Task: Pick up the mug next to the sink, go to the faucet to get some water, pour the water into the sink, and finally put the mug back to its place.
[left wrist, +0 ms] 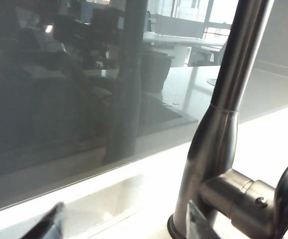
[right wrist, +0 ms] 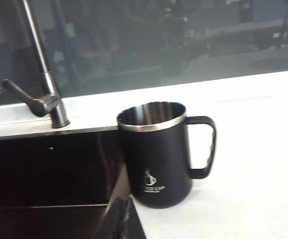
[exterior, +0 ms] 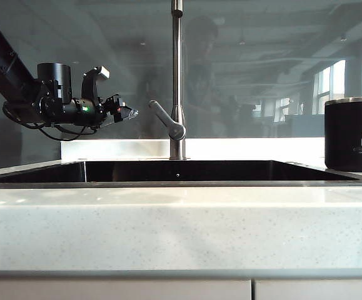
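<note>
The left arm reaches in level above the sink [exterior: 168, 172], its left gripper [exterior: 128, 113] hanging just short of the faucet [exterior: 177, 81] lever; its fingers [left wrist: 47, 224] stand spread wide, holding nothing. The right gripper shows at the bottom of the right wrist view; its fingers are closed.

The mug [right wrist: 158, 152] stands upright on the tabletop [right wrist: 243, 164] on the far side of the faucet from the left gripper, right beside the sink's edge. Its long axis is vertical, mouth up; in the right wrist view its handle points away from the sink and the white logo faces the camera.

The faucet's pipe rises straight, its 1 lever angled toward the left gripper. Bare tabletop lies open beyond the mug's handle.
</note>
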Available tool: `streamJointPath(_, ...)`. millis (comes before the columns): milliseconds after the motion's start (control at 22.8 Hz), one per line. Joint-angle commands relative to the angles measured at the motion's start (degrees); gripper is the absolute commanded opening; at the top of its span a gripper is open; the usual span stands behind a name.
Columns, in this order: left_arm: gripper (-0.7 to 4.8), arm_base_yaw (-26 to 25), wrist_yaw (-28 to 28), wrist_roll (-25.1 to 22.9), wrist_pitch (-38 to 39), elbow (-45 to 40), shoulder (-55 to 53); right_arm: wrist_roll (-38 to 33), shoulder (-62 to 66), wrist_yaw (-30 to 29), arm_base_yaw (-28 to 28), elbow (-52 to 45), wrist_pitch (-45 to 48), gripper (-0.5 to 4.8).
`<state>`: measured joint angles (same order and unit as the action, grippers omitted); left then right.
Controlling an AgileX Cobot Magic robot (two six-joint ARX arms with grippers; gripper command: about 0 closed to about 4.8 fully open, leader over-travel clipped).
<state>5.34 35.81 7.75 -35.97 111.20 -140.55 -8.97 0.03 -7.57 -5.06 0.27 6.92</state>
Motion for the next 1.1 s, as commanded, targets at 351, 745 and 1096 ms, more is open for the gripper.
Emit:
streamJointPath(351,3.05,0.09,0.17,0.20,-0.46,0.15,0.42,1.31,-0.13,5.33,4.33,-0.20,0.57,-0.06)
streamJointPath(745,3.05,0.09,0.17,0.20,-0.46,0.15,0.42,1.53,-0.13,6.40,4.28,-0.20,0.55,-0.06)
streamJointPath(1096,3.05,0.09,0.17,0.20,-0.46,0.15,0.42,1.51,-0.13,6.38,4.28,-0.20,0.57,-0.06)
